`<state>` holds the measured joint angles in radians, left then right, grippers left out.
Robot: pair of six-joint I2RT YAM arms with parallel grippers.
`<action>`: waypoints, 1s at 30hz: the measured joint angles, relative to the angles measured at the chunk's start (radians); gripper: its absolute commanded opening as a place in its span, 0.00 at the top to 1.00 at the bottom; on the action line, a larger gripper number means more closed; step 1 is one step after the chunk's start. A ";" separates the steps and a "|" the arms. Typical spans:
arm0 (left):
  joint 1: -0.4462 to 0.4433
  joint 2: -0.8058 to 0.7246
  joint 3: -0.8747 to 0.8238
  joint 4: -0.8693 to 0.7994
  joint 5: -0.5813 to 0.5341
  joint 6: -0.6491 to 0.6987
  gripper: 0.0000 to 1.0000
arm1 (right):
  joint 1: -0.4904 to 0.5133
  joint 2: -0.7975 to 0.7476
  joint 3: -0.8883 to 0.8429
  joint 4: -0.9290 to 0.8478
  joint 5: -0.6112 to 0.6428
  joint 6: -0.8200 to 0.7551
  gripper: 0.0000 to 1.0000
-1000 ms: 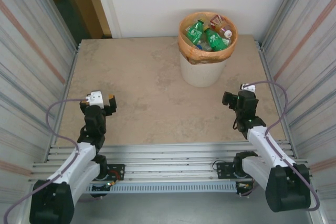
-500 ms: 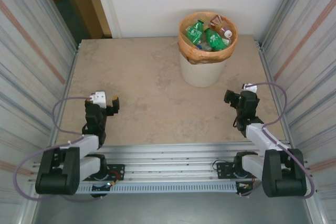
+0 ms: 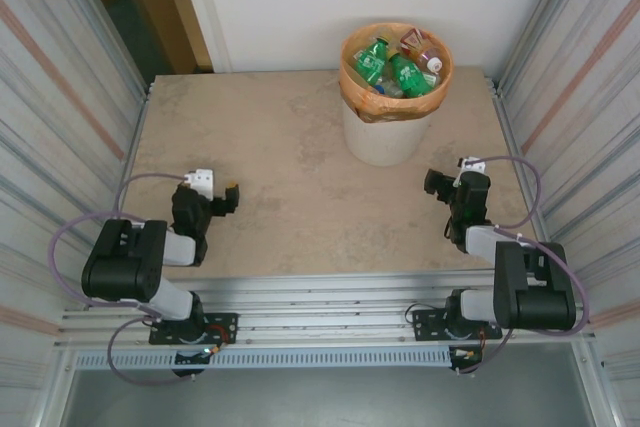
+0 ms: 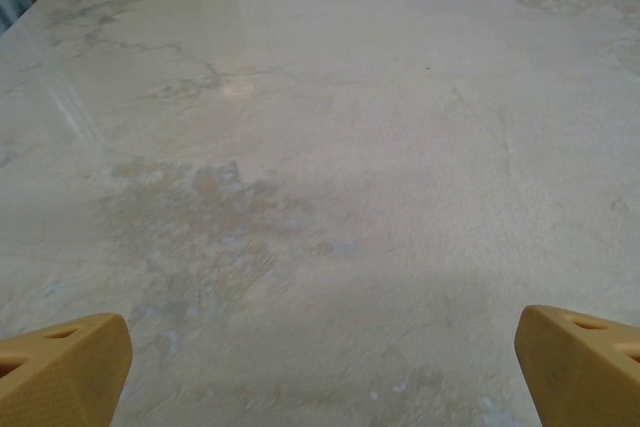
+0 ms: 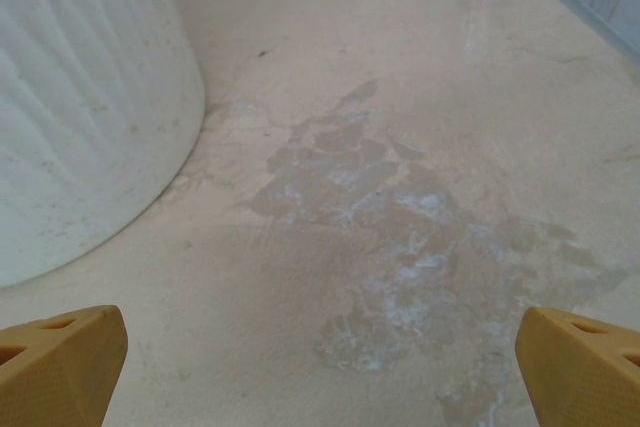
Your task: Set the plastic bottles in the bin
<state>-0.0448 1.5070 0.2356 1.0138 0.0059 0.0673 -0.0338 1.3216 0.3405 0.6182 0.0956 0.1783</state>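
The round cream-white bin (image 3: 385, 137), lined with an orange bag, stands at the back of the table, right of centre. Several plastic bottles (image 3: 395, 67), green and clear with red and white caps, lie inside it. My left gripper (image 3: 227, 199) is low over the near left of the table, open, with bare tabletop between its orange fingertips (image 4: 60, 367). My right gripper (image 3: 436, 185) is open too, low at the near right, just in front of the bin. In the right wrist view the bin's ribbed wall (image 5: 80, 97) rises at the left, beyond the open gripper (image 5: 320, 377).
The marbled beige tabletop (image 3: 280, 167) is fenced by corrugated metal walls on the left (image 3: 60, 127) and right (image 3: 580, 117). An aluminium rail (image 3: 320, 297) with both arm bases runs along the near edge. A white wall stands behind the bin.
Both arms have folded forward, elbows swinging toward the table. The left gripper has slid slightly right and lower; the right gripper has barely shifted. Both stay open.
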 measured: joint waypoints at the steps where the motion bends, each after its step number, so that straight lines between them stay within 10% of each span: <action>1: 0.000 0.000 0.024 -0.023 0.014 0.005 0.01 | -0.002 0.004 0.000 0.008 -0.020 -0.008 0.02; 14: 0.058 0.006 0.176 -0.212 0.110 0.007 0.01 | -0.071 0.222 0.010 0.209 -0.243 -0.060 0.02; 30: 0.057 0.006 0.176 -0.233 0.109 0.007 0.01 | -0.038 0.222 0.043 0.196 -0.226 -0.083 0.02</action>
<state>0.0120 1.5131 0.4114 0.7803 0.1154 0.0742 -0.0719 1.5440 0.3840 0.8139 -0.1307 0.0956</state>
